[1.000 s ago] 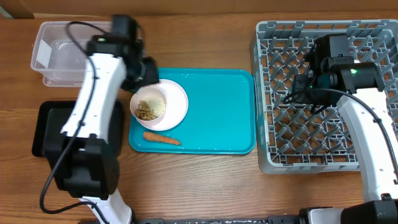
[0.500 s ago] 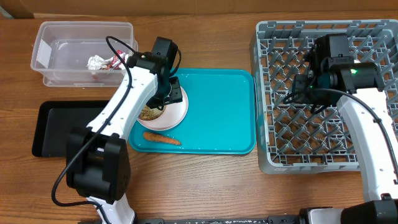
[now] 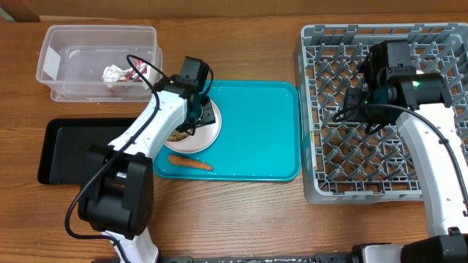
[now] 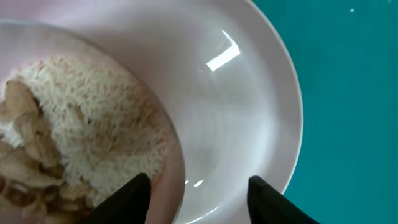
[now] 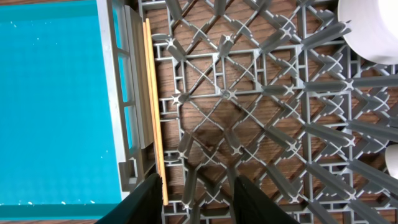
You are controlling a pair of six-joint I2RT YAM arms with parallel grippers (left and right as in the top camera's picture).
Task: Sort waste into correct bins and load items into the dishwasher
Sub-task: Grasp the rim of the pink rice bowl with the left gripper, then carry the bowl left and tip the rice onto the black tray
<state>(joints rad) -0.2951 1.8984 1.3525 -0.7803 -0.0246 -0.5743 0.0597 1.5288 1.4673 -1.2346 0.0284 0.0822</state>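
Wood surface (image 3: 241, 219), teal tray (image 3: 256, 131) mid. My L gripper (image 4: 198, 190) hangs spread over plate (image 4: 249, 93) w/ rice scraps (image 4: 81, 130) on tray's left; R gripper (image 5: 196, 199) spread, empty, above rack (image 5: 261, 93) at right, chopsticks (image 5: 152, 93) along its left edge.

The right half of the flat teal plastic tray (image 3: 256, 131) lies bare and open from above. The white left arm (image 3: 150, 131) slants across the shallow black rectangular tray (image 3: 62, 150) and the pale round plate (image 3: 209, 136). Upright pegs crowd the square grey plastic dish rack (image 3: 329, 175).
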